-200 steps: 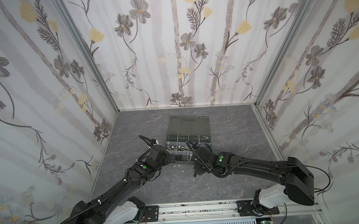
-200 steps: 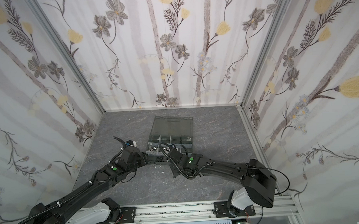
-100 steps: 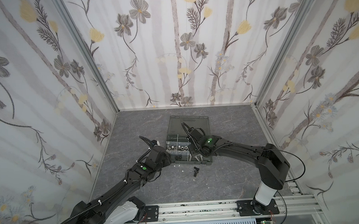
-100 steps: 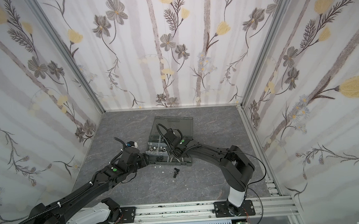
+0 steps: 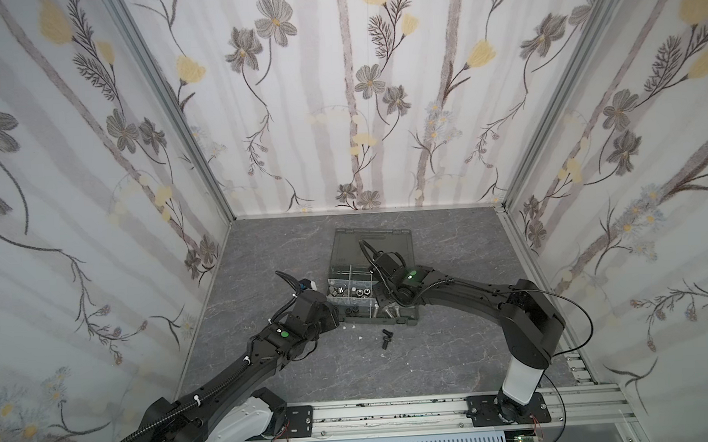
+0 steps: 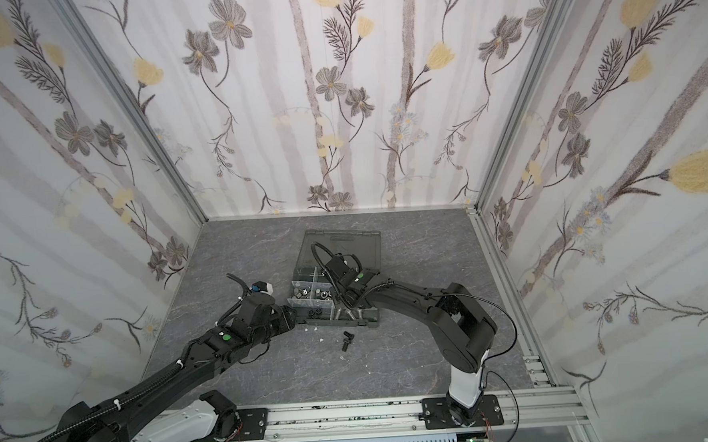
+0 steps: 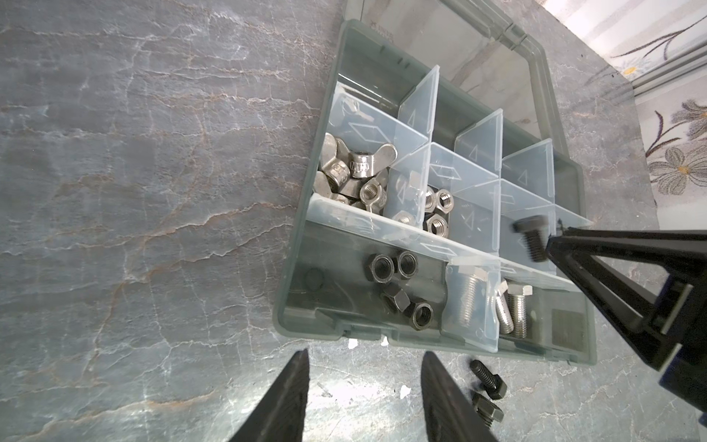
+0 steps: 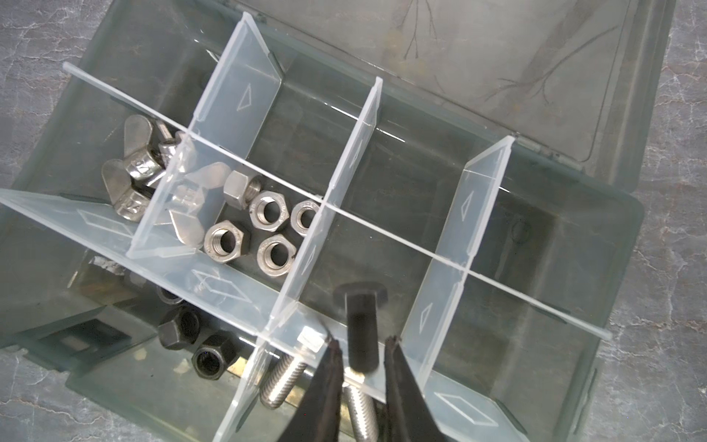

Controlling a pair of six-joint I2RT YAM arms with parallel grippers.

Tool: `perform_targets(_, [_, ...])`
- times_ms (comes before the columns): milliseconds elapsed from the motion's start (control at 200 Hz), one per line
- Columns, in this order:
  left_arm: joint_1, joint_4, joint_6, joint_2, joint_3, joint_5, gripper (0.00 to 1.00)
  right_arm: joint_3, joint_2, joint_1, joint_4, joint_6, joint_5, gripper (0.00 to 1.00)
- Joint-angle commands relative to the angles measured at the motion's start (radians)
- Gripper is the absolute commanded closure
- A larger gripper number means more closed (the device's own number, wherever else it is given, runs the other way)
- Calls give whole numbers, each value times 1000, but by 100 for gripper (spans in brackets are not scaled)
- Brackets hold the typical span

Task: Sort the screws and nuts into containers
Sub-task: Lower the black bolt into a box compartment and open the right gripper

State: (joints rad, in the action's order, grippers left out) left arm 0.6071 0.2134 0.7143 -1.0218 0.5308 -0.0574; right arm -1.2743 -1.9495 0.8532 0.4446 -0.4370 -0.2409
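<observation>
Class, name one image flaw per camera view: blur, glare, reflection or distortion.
Right wrist view: the black bolt is motion-smeared while the dividers are sharp; the lid mirrors wallpaper branches. Left wrist view: that bolt is blurred too, and glare whitens the table. Both top views: the wide lens makes the corner posts lean outward.

A smoky, translucent grey plastic organiser case (image 7: 296, 268) with a glossy, reflective lid (image 8: 497, 57) is shown, split by pale, frosted plastic dividers (image 8: 245, 95). Bright, shiny metal is seen in the wing nuts (image 7: 355, 164), hex nuts (image 8: 267, 212) and threaded screws (image 7: 518, 313). The black nuts (image 7: 382, 268) and a black bolt (image 8: 361, 329) are finished dull and dark. The desk (image 7: 153, 191) is surfaced in matt grey, stone-veined material.
</observation>
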Motion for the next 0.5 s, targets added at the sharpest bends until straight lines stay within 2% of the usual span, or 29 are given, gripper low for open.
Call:
perform_targets(0, [-2,-29,15,-3,-3,-2,50,-9,-2,-1,-32,-15,-3,75])
perform_targets(495, [-1,-42,-28,-9,-6,57,50,20,58,-4,-34,-46,2,72])
